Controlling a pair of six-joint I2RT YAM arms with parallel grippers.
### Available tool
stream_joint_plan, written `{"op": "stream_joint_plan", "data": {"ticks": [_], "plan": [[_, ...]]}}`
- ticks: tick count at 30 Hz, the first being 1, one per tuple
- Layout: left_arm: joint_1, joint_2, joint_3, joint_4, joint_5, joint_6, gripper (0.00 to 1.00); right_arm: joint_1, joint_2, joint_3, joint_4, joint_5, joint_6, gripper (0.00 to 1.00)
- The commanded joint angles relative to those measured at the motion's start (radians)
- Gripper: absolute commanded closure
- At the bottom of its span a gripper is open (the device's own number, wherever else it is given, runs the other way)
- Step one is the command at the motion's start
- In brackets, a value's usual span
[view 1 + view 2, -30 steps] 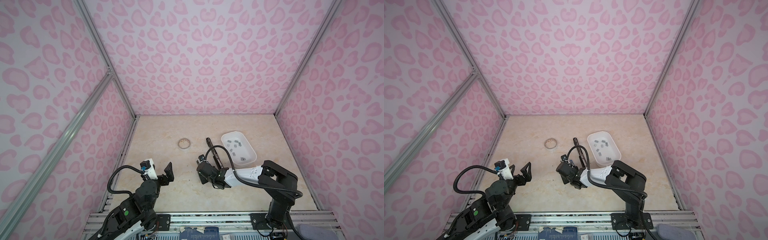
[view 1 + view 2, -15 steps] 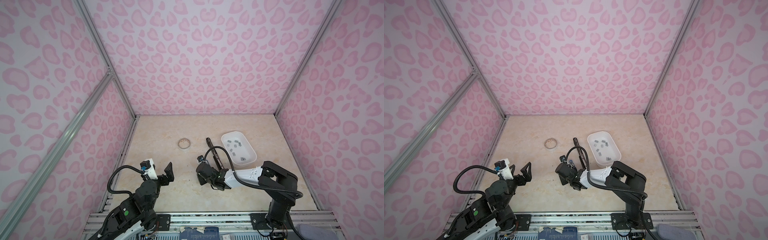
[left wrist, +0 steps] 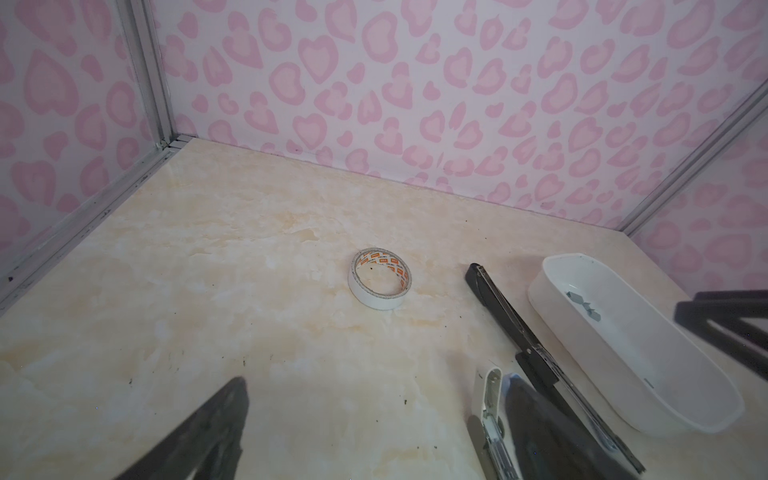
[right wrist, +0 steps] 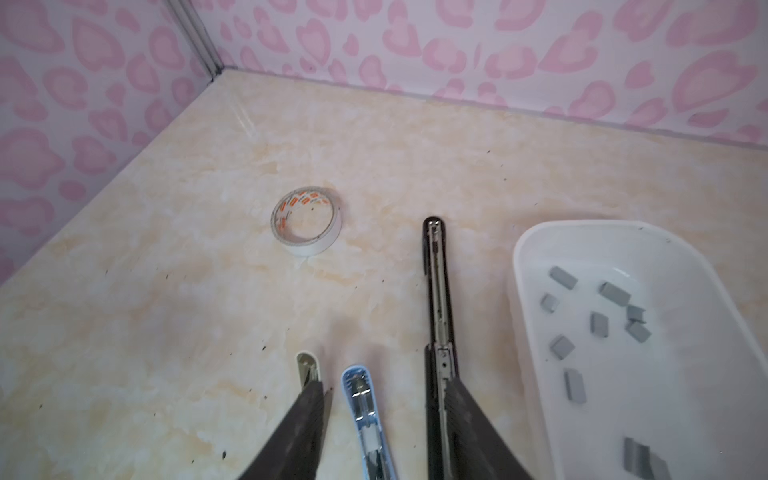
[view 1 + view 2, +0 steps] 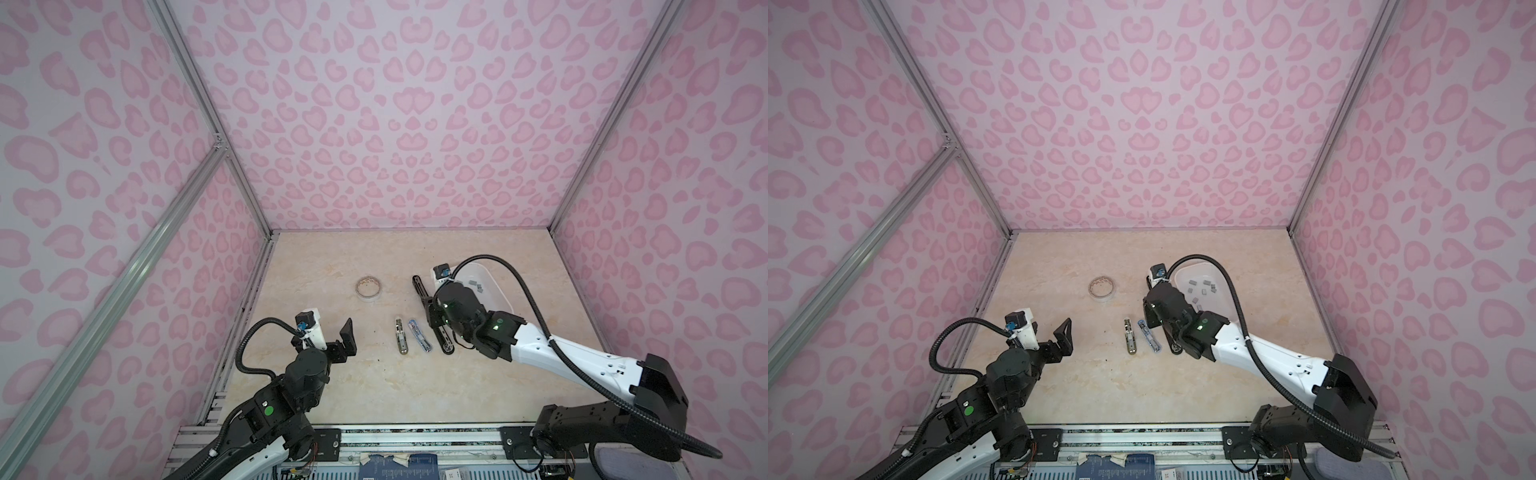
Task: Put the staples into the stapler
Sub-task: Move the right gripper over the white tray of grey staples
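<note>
Three staplers lie opened flat, side by side: a beige one [image 5: 401, 338] [image 4: 306, 363], a blue one [image 5: 419, 337] [image 4: 361, 399] and a long black one [image 5: 420, 289] [image 4: 436, 291]. The staples [image 4: 606, 324] [image 5: 1202, 289], several short grey strips, lie in the white tray [image 5: 500, 291] [image 4: 523, 316]. My right gripper [image 4: 384, 386] [image 5: 433, 321] hovers open above the staplers; the blue one lies between its fingers, untouched. My left gripper [image 5: 343, 343] [image 3: 457, 345] stands wide open and empty, left of the staplers.
A roll of white tape [image 5: 368, 287] [image 3: 379, 283] lies on the beige table behind the staplers. Pink patterned walls close in the back and both sides. The tray sits right of the black stapler.
My right gripper has moved back and to the right, away from above the two small staplers, which now show in the top views. The left arm has moved slightly to the right.
</note>
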Motion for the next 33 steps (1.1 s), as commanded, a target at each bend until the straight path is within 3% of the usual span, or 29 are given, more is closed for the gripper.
{"op": "stream_joint_plan", "data": {"ticks": [1,4,6,10,16,24,33], "plan": [[0.085,0.086,0.061,0.132,0.055,0.048,0.03,-0.130,-0.039,-0.086,0.110,-0.166,-0.067,0.48],[0.202,0.173,0.117,0.111,0.215,0.037,0.03,-0.268,-0.003,-0.087,0.151,-0.269,-0.074,0.47],[0.221,0.210,0.123,0.108,0.225,0.045,0.02,-0.327,0.049,-0.045,0.122,-0.328,-0.083,0.48],[0.239,0.227,0.134,0.105,0.209,0.095,0.04,-0.360,0.159,0.047,-0.001,-0.246,-0.158,0.50],[0.333,0.304,0.174,0.132,0.306,0.167,0.04,-0.416,0.251,0.104,-0.114,-0.129,-0.184,0.57],[0.500,0.353,0.084,0.212,0.521,0.227,0.01,-0.501,0.441,0.191,-0.194,-0.209,-0.138,0.66],[0.510,0.297,-0.009,0.287,0.606,0.296,0.02,-0.518,0.547,0.266,-0.222,-0.202,-0.141,0.67]]}}
